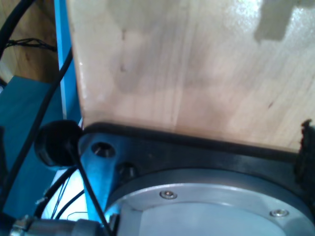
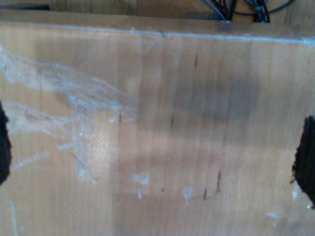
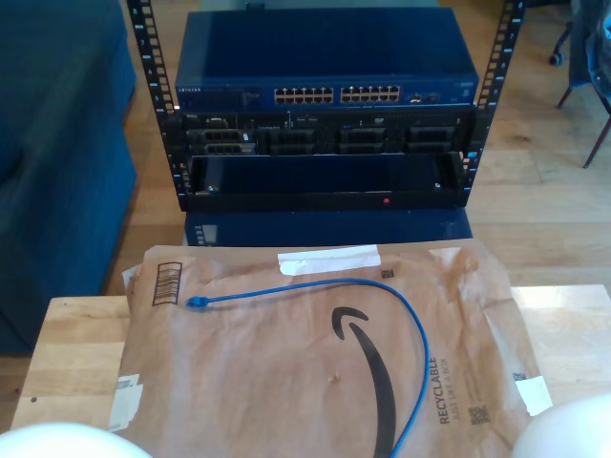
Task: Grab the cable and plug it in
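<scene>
Bright blue cable [image 3: 199,301]; brown paper [image 3: 286,372], black printed logo; dark blue switch [image 3: 325,57].

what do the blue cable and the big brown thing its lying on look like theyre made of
The cable looks like flexible plastic-jacketed cord: smooth bright blue, bending in a loose curve, with a small plug at its end. The brown mailer looks like matte kraft paper: creased, wrinkled, printed "recyclable". It lies on a pale wooden tabletop with visible grain.

Brown paper mailer [image 3: 286,382]: "RECYCLABLE" printed vertically, smaller line beside it too small to read, right of its black smile-arrow logo [image 3: 368,358]. Barcode [image 3: 168,283] near mailer's far corner, digits illegible.
</scene>
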